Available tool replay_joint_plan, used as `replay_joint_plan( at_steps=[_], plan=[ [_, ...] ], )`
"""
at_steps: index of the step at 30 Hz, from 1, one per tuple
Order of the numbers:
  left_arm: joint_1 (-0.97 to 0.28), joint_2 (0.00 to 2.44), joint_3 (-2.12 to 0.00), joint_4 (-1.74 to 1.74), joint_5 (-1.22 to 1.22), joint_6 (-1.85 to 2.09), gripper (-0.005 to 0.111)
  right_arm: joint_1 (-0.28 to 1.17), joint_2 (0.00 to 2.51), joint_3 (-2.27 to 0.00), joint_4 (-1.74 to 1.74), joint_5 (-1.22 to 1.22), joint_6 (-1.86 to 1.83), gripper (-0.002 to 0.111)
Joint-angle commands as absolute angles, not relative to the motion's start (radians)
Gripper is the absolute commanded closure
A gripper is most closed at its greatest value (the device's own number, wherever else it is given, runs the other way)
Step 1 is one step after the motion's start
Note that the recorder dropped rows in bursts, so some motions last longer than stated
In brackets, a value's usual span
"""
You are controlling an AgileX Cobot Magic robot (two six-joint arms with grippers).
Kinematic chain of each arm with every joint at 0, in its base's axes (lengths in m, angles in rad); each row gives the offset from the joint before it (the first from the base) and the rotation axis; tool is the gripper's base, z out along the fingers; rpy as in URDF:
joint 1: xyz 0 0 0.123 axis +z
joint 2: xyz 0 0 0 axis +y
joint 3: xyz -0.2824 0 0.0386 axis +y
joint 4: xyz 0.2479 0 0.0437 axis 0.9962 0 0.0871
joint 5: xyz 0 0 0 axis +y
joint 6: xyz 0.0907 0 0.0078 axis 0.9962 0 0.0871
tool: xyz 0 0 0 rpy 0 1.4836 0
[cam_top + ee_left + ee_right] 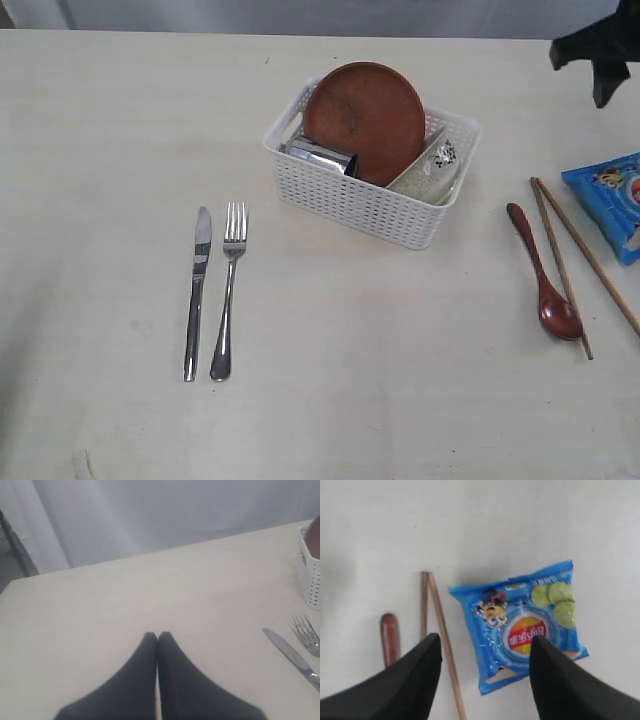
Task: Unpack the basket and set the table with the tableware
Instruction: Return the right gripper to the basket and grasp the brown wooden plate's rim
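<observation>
The right pincer [485,642] stands half open and empty. The blue chip bag [520,625] lies flat on the worktop [380,380] below the gap between its fingers. The chopsticks [442,630] and the red spoon [390,637] lie just beside one finger. The left pincer [157,636] is closed on nothing, with the knife [295,657] and fork [307,635] near it, off toward the basket [350,205]. The basket sits well apart from both pincers. It still holds the brown plate [365,120], propped on edge, with the steel cup [320,155] and the pale bowl [430,165] on either side, so the unpacking looks about half done. The plate is likely the riskiest piece. A thin rim gripped at a slant could slip free, and pulling it out may drag the light basket or knock the bowl resting against it. The cup's shiny, round wall could also squirt out of a shallow pinch. If the right pincer dropped where it hangs now, it would probably nudge the chopsticks askew.
</observation>
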State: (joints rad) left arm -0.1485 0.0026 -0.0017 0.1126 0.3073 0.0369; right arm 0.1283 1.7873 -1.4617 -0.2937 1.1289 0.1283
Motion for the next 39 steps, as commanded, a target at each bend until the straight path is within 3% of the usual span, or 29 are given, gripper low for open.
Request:
replay_joint_plan(
  at_steps=[1,9,21,39],
  plan=[
    [-0.143,0.000,0.000,0.108,0.299,0.033,0.107,0.247,1.760,-1.517,-0.236,1.115,0.039,0.057],
    [-0.143,0.000,0.000,0.108,0.299,0.033,0.107,0.451,1.818,-1.601,-0.183,0.967,0.032,0.057],
    [-0.143,0.000,0.000,0.108,0.299,0.033,0.107,0.454,2.089,-1.859,0.019,1.030,-0.168,0.057],
    [-0.143,0.000,0.000,0.108,0.299,0.033,0.107,0.454,2.171,-1.870,-0.060,1.028,-0.210,0.057]
  ],
)
